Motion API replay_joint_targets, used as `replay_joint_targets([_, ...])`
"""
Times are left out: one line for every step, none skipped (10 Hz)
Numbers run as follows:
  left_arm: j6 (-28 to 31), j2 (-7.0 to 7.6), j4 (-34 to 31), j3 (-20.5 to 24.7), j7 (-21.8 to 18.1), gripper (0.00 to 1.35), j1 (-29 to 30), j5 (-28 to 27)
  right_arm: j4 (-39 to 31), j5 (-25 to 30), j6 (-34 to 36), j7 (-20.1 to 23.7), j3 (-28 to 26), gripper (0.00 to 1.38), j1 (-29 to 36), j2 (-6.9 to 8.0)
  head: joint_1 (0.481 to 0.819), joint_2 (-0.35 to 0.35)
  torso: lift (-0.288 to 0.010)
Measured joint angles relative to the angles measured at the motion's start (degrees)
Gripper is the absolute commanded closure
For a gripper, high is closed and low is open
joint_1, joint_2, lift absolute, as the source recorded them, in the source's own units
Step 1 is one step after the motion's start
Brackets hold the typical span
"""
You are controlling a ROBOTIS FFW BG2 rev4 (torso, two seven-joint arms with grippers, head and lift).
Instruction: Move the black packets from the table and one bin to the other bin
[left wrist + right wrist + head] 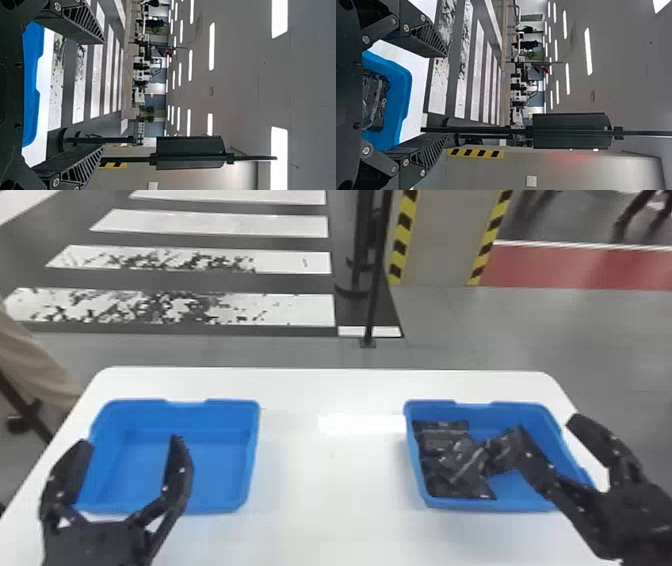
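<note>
Several black packets (450, 460) lie heaped in the left part of the right blue bin (505, 506); the left blue bin (210, 470) holds nothing. My right gripper (547, 440) stands open over the right side of the right bin, its left finger overlapping the packets in the head view. Over the left bin's near left part, my left gripper (129, 440) is open with nothing between its fingers. The left wrist view shows my left gripper (104, 94) spread wide beside a bin's blue rim (31, 99). In the right wrist view, my right gripper (447, 95) is open, with packets (375, 101) in the bin behind it.
Both bins stand on a white table (325, 480), with a stretch of tabletop between them. Beyond its far edge a black pole (375, 280) rises from the floor. A person's leg (35, 360) shows at the far left, beside the table.
</note>
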Motion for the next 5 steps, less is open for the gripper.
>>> replay_joint_targets([-0.1, 0.0, 0.0, 0.0, 0.0, 0.11, 0.0, 0.1, 0.0, 0.0, -0.4, 0.0, 0.0, 0.34, 0.0, 0.0, 0.695, -0.056, -0.11])
replay_joint_targets([-0.1, 0.0, 0.0, -0.1, -0.1, 0.11, -0.1, 0.4, 0.0, 0.0, -0.8, 0.0, 0.0, 0.34, 0.0, 0.0, 0.695, -0.055, -0.11])
replay_joint_targets([0.0, 0.0, 0.0, -0.1, -0.1, 0.11, -0.1, 0.8, 0.0, 0.0, -1.1, 0.0, 0.0, 0.34, 0.0, 0.0, 0.695, -0.055, -0.11])
replay_joint_targets([0.0, 0.0, 0.0, -0.2, -0.1, 0.11, -0.1, 1.0, 0.0, 0.2, -1.4, 0.0, 0.1, 0.34, 0.0, 0.0, 0.695, -0.054, -0.11])
replay_joint_targets([-0.1, 0.0, 0.0, -0.4, -0.1, 0.11, -0.1, 1.0, 0.0, 0.3, -1.6, 0.0, 0.2, 0.34, -0.1, 0.0, 0.695, -0.055, -0.11])
